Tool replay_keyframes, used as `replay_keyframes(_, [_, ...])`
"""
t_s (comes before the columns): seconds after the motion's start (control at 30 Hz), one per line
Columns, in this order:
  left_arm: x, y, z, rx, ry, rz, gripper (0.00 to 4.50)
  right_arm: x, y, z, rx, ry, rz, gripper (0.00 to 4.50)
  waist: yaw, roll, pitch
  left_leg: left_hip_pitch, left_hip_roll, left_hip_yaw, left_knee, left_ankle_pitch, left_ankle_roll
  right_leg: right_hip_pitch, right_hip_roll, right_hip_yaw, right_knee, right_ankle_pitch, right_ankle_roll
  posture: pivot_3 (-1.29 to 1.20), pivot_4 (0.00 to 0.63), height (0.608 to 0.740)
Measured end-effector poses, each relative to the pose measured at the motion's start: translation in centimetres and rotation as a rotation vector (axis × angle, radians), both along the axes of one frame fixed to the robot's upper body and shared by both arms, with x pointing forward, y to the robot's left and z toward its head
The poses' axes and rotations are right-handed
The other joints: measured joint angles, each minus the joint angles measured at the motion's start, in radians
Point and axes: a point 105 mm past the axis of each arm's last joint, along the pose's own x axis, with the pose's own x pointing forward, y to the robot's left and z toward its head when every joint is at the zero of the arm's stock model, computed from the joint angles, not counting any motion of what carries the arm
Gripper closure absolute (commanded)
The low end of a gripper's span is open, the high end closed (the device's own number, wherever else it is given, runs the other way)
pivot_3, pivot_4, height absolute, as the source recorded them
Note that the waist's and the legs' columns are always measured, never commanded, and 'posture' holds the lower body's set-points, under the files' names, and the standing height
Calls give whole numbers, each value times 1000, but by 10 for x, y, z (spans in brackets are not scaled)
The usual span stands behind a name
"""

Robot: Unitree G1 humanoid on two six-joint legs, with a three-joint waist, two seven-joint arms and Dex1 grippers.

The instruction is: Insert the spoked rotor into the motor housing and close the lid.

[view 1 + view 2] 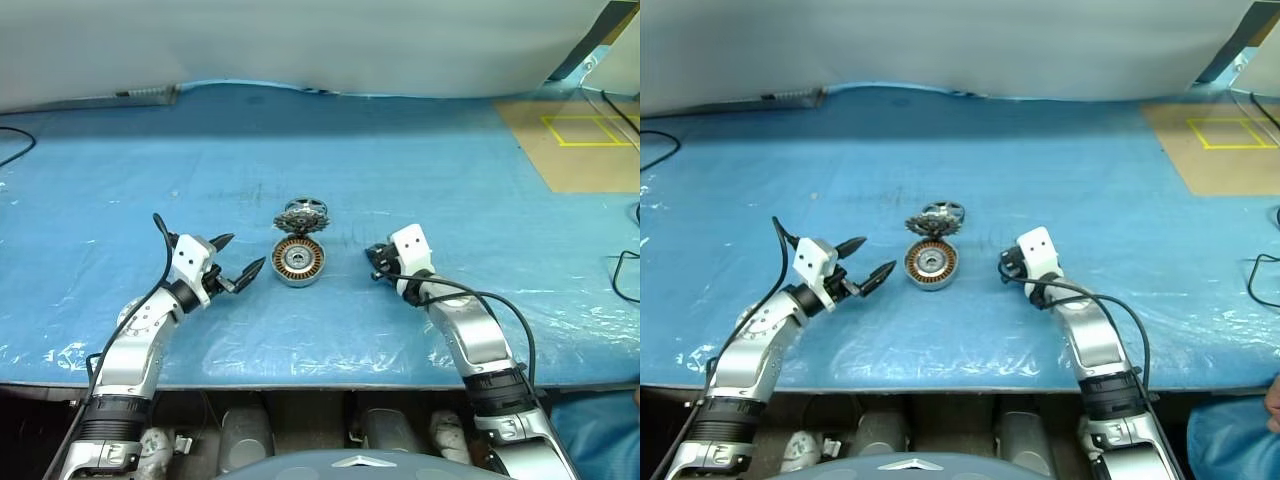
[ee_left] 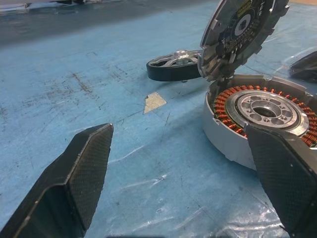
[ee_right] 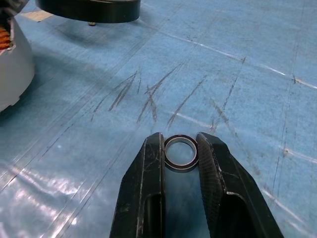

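The motor housing (image 1: 299, 262) lies on the blue mat between my arms, copper windings (image 2: 225, 99) facing up. The toothed lid (image 2: 237, 34) leans tilted on the housing's far rim. Just behind it the spoked rotor (image 2: 173, 64) lies flat on the mat. My left gripper (image 1: 244, 252) is open and empty, level, just left of the housing. My right gripper (image 3: 180, 136) is low over the mat to the right of the housing. Its two fingers press on either side of a small black-and-silver ring (image 3: 179, 152).
The blue mat (image 1: 200, 170) covers the table up to its front edge. A brown board with a yellow taped square (image 1: 585, 140) lies at the far right. Black cables trail at the left edge (image 1: 15, 140) and right edge (image 1: 620, 275). A tape scrap (image 2: 154, 101) sits near the rotor.
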Motion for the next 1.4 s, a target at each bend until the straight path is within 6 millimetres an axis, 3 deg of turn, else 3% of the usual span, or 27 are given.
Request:
replay_keyframes(0.2, [-11, -10, -14, 6, 48, -69, 0, -16, 6, 7, -15, 50, 119, 3954, -1, 0, 0, -1, 0, 0, -2, 0, 0, -1, 0, 0, -3, 0, 0, 0, 150, 740])
replay_keyframes(0.4, [-29, -22, -26, 25, 34, -174, 0, -23, 47, 53, -21, -36, 372, 3954, -1, 0, 0, 0, 0, 0, -5, 0, 0, -1, 1, 0, -4, 0, 0, 0, 150, 740])
replay_keyframes(0.6, [-39, -29, -36, 19, 49, -225, 0, -28, 84, 73, -6, -65, 534, 3954, 2, 1, 0, -1, 0, 0, -6, 0, 0, -1, 1, 0, -6, 0, 0, 0, 150, 740])
replay_keyframes(0.77, [-38, -31, -34, 20, 37, -228, 0, -25, 105, 63, 17, -35, 561, 3954, 0, 1, 0, -1, 0, 0, -6, 0, 0, -1, 1, 0, -5, 0, 0, 0, 150, 740])
replay_keyframes(1.4, [-33, -30, -28, 18, 20, -201, 0, -10, 122, 31, 32, 39, 548, 3954, -1, 0, 0, -1, 0, 0, -6, 0, 0, -1, 1, 0, -5, 0, 0, 0, 150, 740])
